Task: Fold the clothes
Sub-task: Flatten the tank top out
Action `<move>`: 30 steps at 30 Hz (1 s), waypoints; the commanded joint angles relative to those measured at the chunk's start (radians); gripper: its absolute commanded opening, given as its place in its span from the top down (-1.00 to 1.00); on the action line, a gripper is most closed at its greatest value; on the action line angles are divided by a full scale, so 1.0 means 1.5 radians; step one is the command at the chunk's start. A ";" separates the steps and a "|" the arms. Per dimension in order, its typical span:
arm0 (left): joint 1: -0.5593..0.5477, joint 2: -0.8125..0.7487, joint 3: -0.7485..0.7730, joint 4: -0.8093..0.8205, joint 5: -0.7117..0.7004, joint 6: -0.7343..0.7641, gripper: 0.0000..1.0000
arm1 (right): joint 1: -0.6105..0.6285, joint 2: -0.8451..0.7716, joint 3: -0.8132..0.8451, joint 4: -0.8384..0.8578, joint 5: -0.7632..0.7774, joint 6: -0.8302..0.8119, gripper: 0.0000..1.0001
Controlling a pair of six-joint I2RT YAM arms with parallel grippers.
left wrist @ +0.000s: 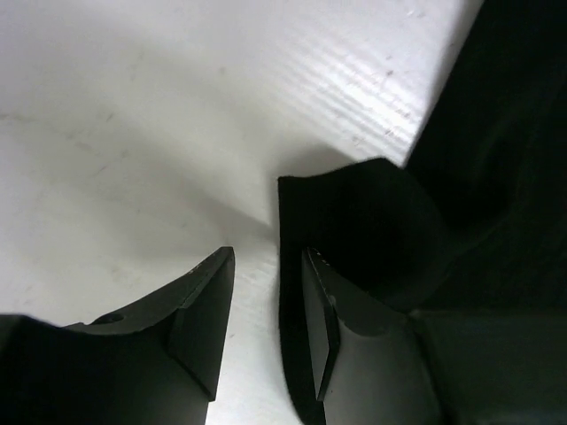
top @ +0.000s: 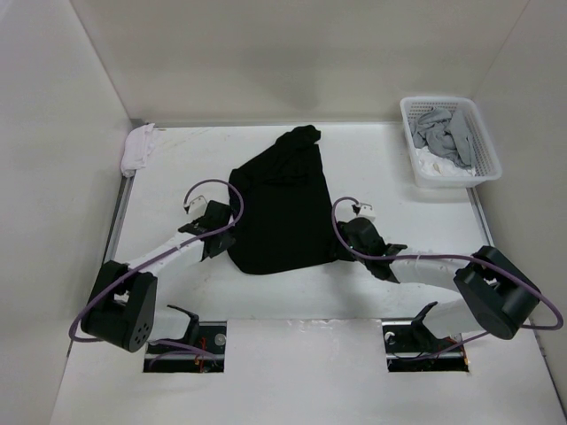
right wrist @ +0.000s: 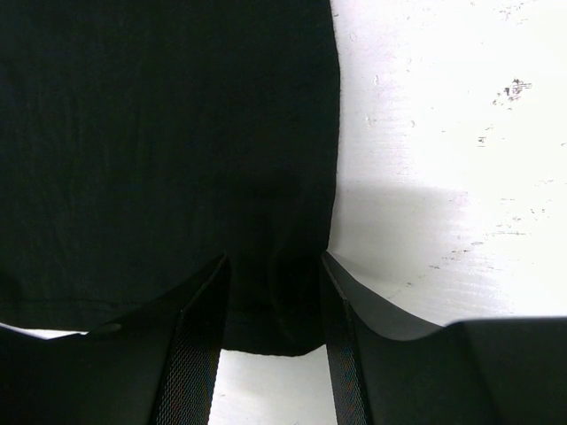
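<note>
Black shorts (top: 279, 204) lie on the tabletop (top: 177, 159). The views show left hand (left wrist: 266, 257) and right hand (right wrist: 275, 258) open, empty, at the shorts' edges.

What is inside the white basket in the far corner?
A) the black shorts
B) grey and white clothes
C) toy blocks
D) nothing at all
B: the basket holds crumpled grey and white clothes, while the black garment lies out on the table between the two arms.
</note>
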 commanded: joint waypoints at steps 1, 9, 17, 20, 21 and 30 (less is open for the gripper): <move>-0.009 0.016 -0.004 0.118 0.010 0.008 0.35 | 0.010 0.009 0.004 0.017 0.009 -0.005 0.02; -0.032 0.004 -0.014 0.193 0.031 0.006 0.98 | 0.016 0.007 0.003 0.017 0.021 -0.005 -0.01; -0.051 -0.119 -0.008 0.035 -0.007 -0.010 1.00 | 0.022 0.004 0.000 0.025 0.027 -0.006 -0.02; -0.070 -0.156 -0.009 -0.031 -0.041 -0.026 0.95 | 0.022 0.006 0.000 0.031 0.027 -0.007 -0.02; -0.067 -0.148 -0.012 -0.037 -0.046 -0.025 0.87 | 0.024 0.007 0.001 0.033 0.027 -0.008 -0.02; -0.010 -0.011 -0.040 0.190 0.038 0.027 0.32 | 0.036 0.004 -0.002 0.040 0.027 -0.013 -0.04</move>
